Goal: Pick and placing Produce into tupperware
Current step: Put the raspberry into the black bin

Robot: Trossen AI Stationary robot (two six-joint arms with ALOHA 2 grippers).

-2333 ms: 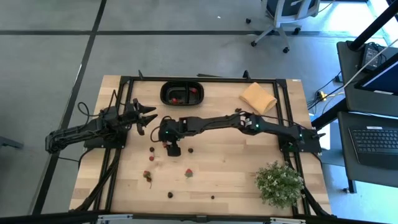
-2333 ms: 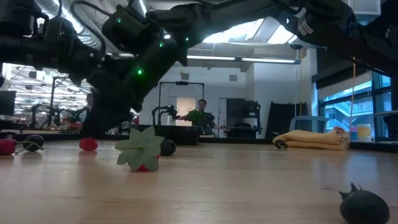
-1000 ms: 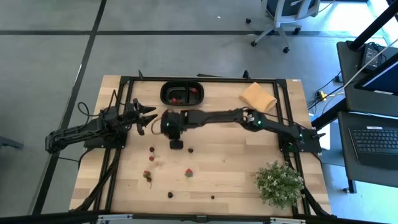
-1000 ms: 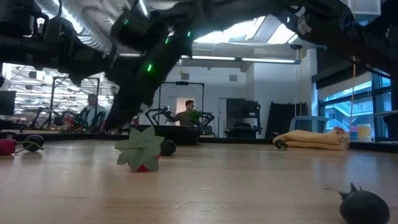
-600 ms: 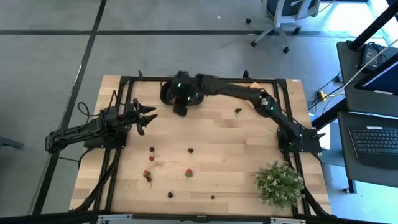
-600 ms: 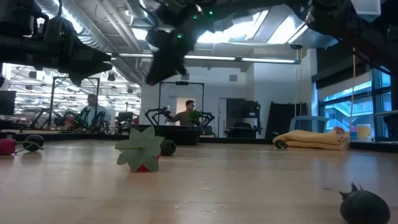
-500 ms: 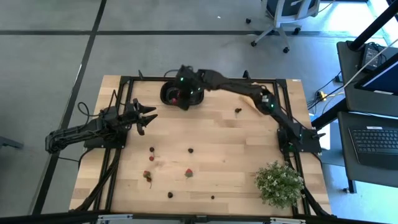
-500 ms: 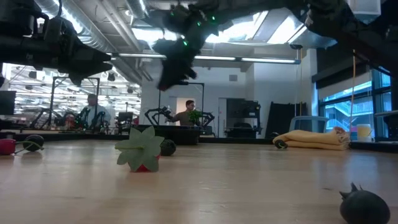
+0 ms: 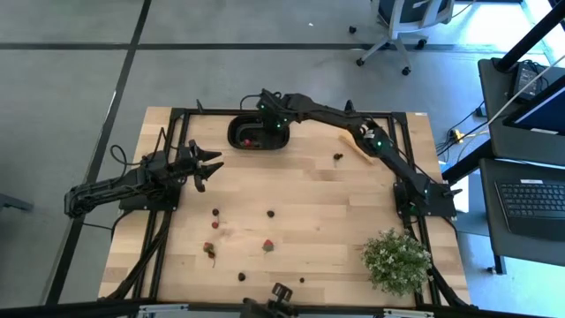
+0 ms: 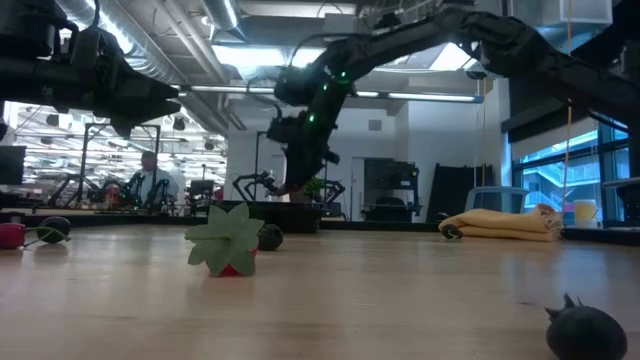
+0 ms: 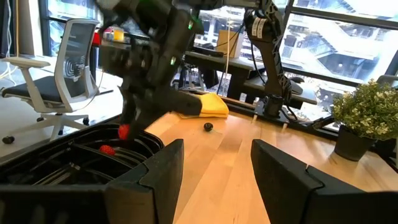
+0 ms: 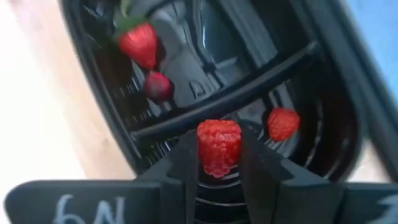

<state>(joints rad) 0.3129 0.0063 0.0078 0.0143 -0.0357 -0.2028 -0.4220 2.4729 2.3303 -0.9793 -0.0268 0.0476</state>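
My right gripper (image 12: 219,163) is shut on a red raspberry (image 12: 219,146) and hangs over the tupperware (image 9: 240,140), a black oval container at the table's far edge. In the container lie a strawberry (image 12: 138,45), a dark berry (image 12: 158,86) and another red berry (image 12: 283,122). In the high view the right gripper (image 9: 272,125) stands above the container's right half. Several loose pieces of produce lie on the table, among them a strawberry (image 9: 267,246) and a dark berry (image 9: 271,212). My left gripper (image 9: 210,168) waits open at the table's left. My right gripper pinches the raspberry by its two opposite sides (image 12: 203,148) between its two fingers. The fingers come from above, pointing down. The berry is lifted clear, above the divider between the container's two compartments (image 12: 205,106).
A tan pad (image 9: 369,150) lies at the far right, partly under the right arm. A leafy potted plant (image 9: 397,261) stands at the near right. A dark berry (image 9: 338,158) lies right of the container. In the low view a strawberry (image 10: 228,245) lies on its side.
My right gripper has risen from the middle of the table and swung toward the far edge, carrying the raspberry clear of the wood. It has then come down over the container. Its fingers have closed on the berry.
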